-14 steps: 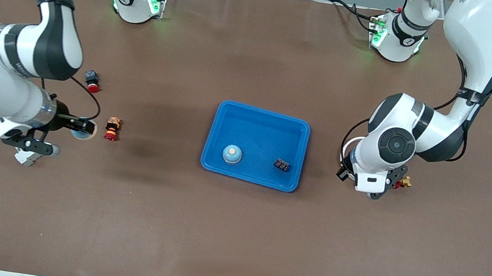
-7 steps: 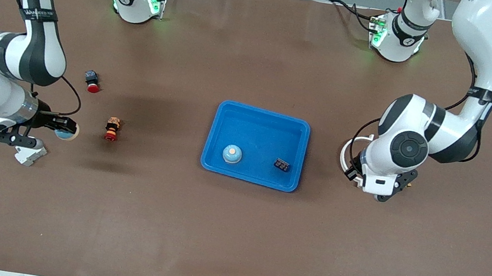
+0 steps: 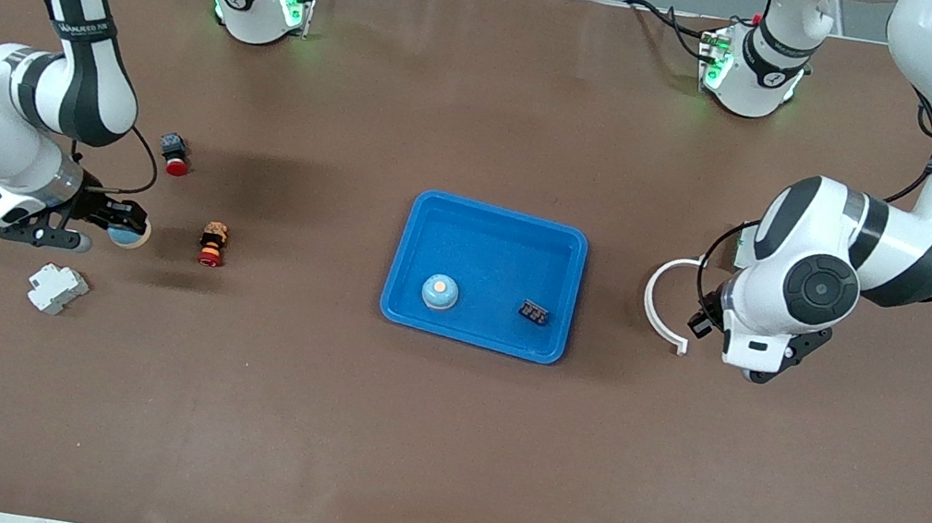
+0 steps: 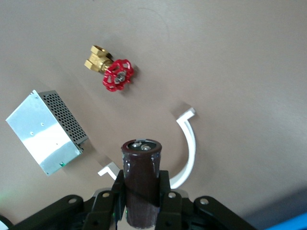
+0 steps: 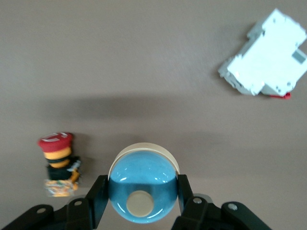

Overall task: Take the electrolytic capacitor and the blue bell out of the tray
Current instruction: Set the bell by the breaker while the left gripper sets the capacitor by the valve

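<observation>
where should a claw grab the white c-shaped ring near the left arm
Grip the white ring across its thin band near mid-arc, coming straight down from above. It lies flat on the table, so only the narrow band fits between the fingers; the arc as a whole looks too wide to span. The left claw is already shut on the capacitor, so it would have to free up first.
</observation>
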`<state>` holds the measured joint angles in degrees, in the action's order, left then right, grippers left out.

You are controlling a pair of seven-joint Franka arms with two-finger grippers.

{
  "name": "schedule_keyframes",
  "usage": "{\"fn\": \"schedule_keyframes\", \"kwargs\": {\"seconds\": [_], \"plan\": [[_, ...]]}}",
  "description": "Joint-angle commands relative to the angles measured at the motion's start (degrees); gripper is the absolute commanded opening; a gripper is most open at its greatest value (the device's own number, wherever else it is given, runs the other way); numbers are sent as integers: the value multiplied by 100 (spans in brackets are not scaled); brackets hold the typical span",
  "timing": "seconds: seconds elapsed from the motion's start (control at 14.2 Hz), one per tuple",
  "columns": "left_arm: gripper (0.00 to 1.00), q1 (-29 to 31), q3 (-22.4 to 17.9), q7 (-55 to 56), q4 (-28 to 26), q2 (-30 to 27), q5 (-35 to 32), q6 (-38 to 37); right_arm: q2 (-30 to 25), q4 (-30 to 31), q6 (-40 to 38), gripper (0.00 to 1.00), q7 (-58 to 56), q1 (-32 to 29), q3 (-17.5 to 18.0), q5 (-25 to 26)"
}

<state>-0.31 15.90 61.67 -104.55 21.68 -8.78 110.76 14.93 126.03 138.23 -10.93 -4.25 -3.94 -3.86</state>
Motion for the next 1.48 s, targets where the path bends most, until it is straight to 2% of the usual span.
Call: {"fn": "schedule_keyframes", "kwargs": {"seconds": [0.0,0.21,0.63,0.92,1.13,1.27,1.34,1.41], "plan": [[0,162,44,-94,-214,64,-124,129,-263,378,186,0,-216,-251,131,17],[0,356,44,-102,-600,91,-124,682,-263,528,318,0,-349,-384,140,-9],[0,487,36,-94,-723,398,-159,1008,-105,555,467,0,-366,-375,157,-335],[0,628,27,-103,-1286,504,-168,2017,88,555,748,0,-358,-296,166,-335],[0,620,27,-94,-1322,592,-194,2230,220,555,916,0,-357,-287,166,-335],[39,602,18,-94,-1313,627,-351,2282,299,537,951,0,-349,-278,166,-335],[62,602,18,-94,-1304,627,-439,2309,335,537,968,0,-349,-278,166,-343],[89,619,18,-94,-1278,601,-492,2301,370,528,1021,0,-349,-278,166,-343]]}}
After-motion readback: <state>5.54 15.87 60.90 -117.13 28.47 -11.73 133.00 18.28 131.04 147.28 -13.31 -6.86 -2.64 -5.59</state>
